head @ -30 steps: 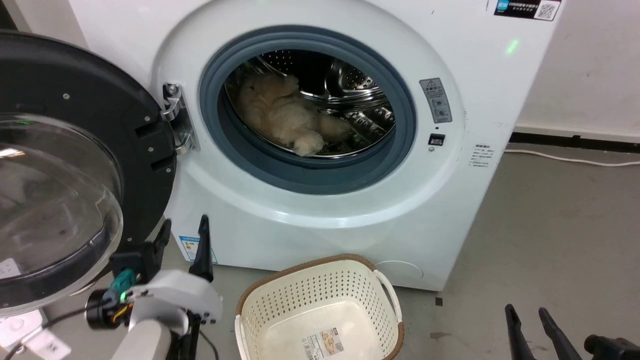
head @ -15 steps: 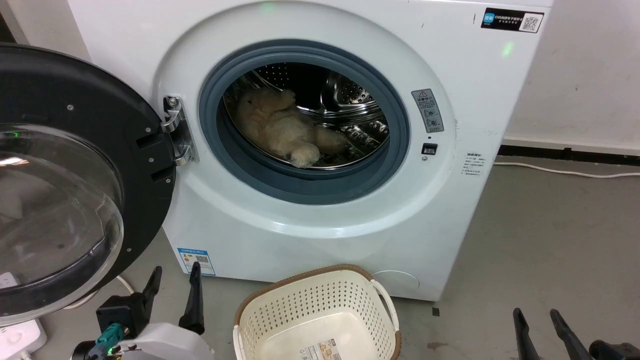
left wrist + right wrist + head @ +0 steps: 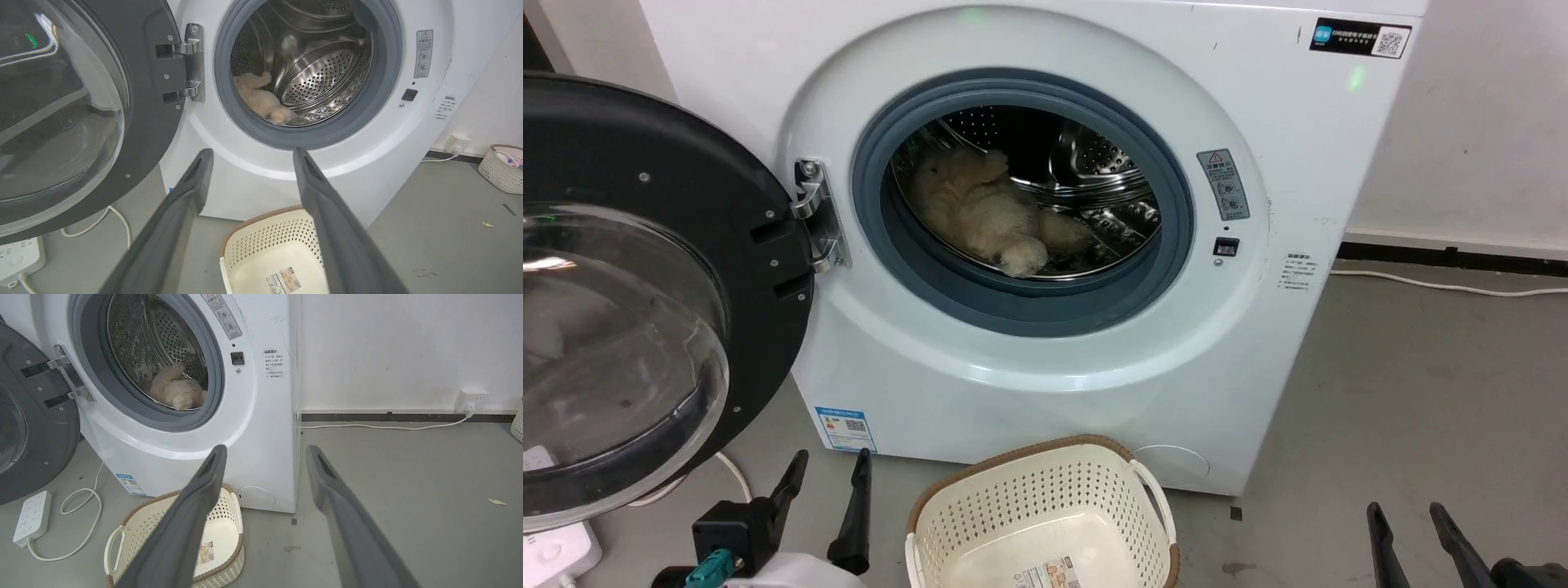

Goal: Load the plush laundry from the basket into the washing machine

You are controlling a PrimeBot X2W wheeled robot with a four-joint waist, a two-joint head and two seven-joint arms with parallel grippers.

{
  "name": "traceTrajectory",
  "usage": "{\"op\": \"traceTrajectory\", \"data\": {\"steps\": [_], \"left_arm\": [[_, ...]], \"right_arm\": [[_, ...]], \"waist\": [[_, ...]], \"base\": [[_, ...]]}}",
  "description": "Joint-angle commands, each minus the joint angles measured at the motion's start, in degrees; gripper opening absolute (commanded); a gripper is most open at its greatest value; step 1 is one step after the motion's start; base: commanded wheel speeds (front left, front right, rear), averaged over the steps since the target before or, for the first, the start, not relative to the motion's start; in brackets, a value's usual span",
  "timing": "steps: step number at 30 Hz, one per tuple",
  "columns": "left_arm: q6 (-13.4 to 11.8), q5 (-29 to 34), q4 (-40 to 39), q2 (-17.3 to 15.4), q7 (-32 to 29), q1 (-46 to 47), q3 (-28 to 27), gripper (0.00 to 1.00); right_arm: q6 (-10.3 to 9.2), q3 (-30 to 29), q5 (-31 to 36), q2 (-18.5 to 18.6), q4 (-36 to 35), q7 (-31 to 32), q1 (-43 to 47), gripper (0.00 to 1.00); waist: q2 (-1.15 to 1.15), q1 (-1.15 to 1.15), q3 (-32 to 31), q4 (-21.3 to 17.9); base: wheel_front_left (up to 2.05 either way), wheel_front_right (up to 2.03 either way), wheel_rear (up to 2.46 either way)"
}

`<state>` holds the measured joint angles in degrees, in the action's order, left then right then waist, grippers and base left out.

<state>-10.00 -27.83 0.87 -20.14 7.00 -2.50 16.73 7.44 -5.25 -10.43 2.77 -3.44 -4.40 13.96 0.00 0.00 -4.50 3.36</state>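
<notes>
Since a second before, the left gripper [image 3: 833,454] had sunk toward the bottom edge of the head view, fingers spread wide and holding nothing. The right gripper [image 3: 1405,508] hung low on the other side, likewise parted and empty. The plush laundry [image 3: 984,208] lay inside the steel drum [image 3: 1094,163] of the washing machine [image 3: 1045,392], whose door [image 3: 645,122] stood swung open at the left. The basket [image 3: 1029,490] — bare but for a label sticker — sat on the grey floor [image 3: 1421,392] just before the machine. A white power strip [image 3: 32,516] lay near the door, and a cable [image 3: 380,426] ran along the foot of the white wall [image 3: 400,347] to a socket [image 3: 470,398].
</notes>
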Motion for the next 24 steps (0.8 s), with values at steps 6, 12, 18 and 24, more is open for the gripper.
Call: {"op": "traceTrajectory", "data": {"steps": [6, 12, 18, 24], "left_arm": [[0.4, -0.2, -1.1, -0.2, 0.0, -0.7, 0.5, 1.0], [0.4, -0.3, -0.9, -0.3, 0.0, -0.6, 0.8, 1.0], [0.2, -0.6, -1.1, -0.3, -0.3, -0.7, 1.0, 1.0], [0.0, -1.1, -1.2, -0.3, -0.5, -0.8, 1.0, 1.0]], "right_arm": [[0.05, 0.2, 0.0, 0.1, -0.2, -0.3, 1.2, 1.0], [0.05, 0.4, -0.3, 0.1, 0.0, -0.5, 1.4, 1.0], [0.05, 0.6, -0.3, 0.1, 0.1, -0.4, 1.3, 1.0], [0.05, 0.7, -0.3, 0.1, 0.1, -0.3, 1.3, 1.0]], "waist": [[0.0, 0.0, -0.1, 0.3], [0.0, 0.0, -0.2, 0.3], [0.0, 0.0, -0.3, 0.5], [0.0, 0.0, -0.2, 0.6]], "base": [[0.0, 0.0, 0.0], [0.0, 0.0, 0.0], [0.0, 0.0, 0.0], [0.0, 0.0, 0.0]]}}
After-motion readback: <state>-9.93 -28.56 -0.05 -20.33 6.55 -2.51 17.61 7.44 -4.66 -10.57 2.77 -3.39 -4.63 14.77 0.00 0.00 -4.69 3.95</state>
